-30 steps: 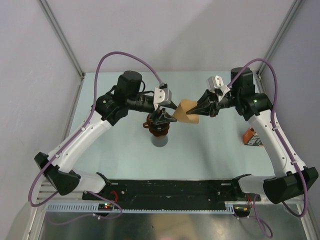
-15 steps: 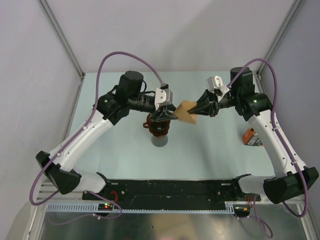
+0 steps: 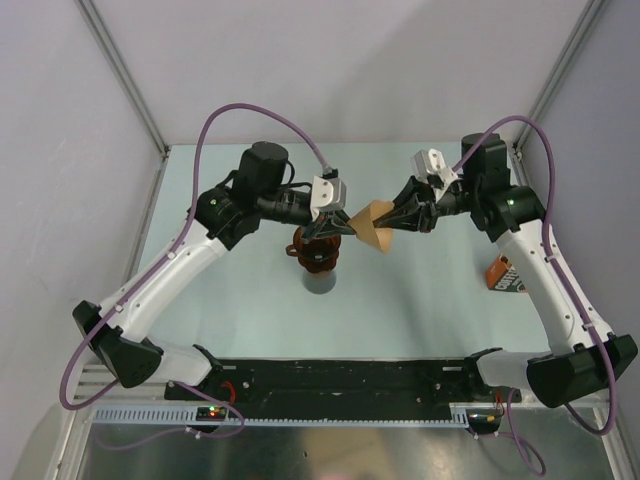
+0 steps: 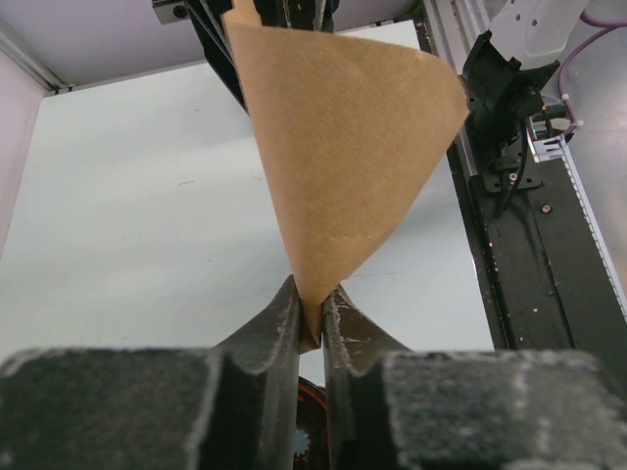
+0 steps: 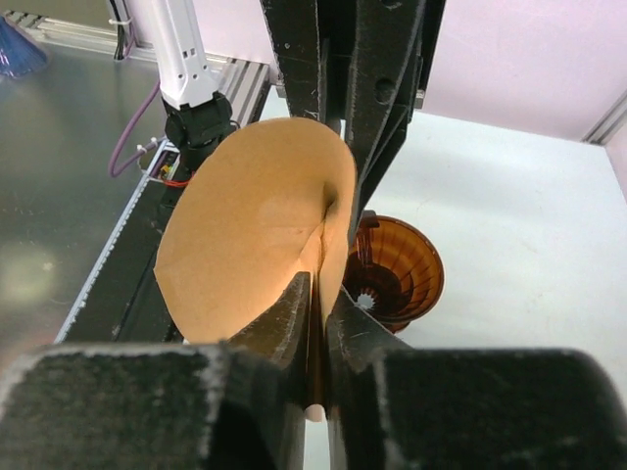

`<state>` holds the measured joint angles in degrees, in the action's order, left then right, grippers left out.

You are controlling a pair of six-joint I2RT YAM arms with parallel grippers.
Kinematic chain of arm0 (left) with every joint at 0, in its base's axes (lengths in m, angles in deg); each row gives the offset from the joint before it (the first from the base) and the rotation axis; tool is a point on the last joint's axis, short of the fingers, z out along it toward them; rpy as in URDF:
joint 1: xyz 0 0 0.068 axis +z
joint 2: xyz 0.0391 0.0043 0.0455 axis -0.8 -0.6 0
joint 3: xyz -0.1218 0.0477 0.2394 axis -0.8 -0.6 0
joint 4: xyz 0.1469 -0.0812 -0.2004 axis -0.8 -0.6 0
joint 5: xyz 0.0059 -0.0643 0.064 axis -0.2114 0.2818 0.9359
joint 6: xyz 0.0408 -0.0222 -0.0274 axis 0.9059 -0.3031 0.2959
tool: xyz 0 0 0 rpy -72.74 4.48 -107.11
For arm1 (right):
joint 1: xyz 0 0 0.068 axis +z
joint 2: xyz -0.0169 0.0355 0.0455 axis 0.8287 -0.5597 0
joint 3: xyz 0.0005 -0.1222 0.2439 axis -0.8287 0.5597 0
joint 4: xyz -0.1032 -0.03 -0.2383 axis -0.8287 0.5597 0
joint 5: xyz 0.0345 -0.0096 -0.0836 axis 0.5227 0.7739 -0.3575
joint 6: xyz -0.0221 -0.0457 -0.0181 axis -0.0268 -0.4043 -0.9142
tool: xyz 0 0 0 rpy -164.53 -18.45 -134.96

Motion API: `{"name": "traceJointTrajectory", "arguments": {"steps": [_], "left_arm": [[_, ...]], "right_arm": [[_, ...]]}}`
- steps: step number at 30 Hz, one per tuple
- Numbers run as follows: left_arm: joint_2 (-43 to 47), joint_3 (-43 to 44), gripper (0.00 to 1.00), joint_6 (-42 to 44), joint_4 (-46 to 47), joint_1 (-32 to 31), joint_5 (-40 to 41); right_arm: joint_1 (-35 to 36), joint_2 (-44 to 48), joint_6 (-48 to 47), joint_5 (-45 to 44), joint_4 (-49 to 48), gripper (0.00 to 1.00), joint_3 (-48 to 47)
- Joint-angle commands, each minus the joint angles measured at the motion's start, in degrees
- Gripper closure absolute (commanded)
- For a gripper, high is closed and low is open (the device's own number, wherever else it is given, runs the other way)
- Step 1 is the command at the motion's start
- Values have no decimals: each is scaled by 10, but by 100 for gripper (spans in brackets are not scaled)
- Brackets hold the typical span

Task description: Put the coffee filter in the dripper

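The left pincer (image 4: 312,318) is clamped on the pointed tip of the coffee filter (image 4: 343,147). The right pincer (image 5: 318,294) is clamped on the filter's opposite, rounded edge. The filter is suspended between the two pincers, clear of the tabletop (image 3: 420,300). The dripper (image 5: 397,269) stands below the left pincer, lower than the filter, with its round rim facing upward.
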<state>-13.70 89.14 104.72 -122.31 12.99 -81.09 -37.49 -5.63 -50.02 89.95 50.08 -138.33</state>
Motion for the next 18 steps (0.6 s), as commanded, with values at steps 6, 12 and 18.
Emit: {"name": "traceJointTrajectory", "arguments": {"steps": [6, 12, 18], "left_arm": [[9, 13, 99, -8, 9, 14, -19], [-8, 45, 100, -48, 9, 35, -35], [-40, 85, 100, -100, 13, 49, -45]], "right_arm": [[-55, 32, 37, -33, 18, 33, -35], [-112, 82, 63, -39, 27, 26, -18], [-82, 147, 85, -69, -31, 47, 46]]}}
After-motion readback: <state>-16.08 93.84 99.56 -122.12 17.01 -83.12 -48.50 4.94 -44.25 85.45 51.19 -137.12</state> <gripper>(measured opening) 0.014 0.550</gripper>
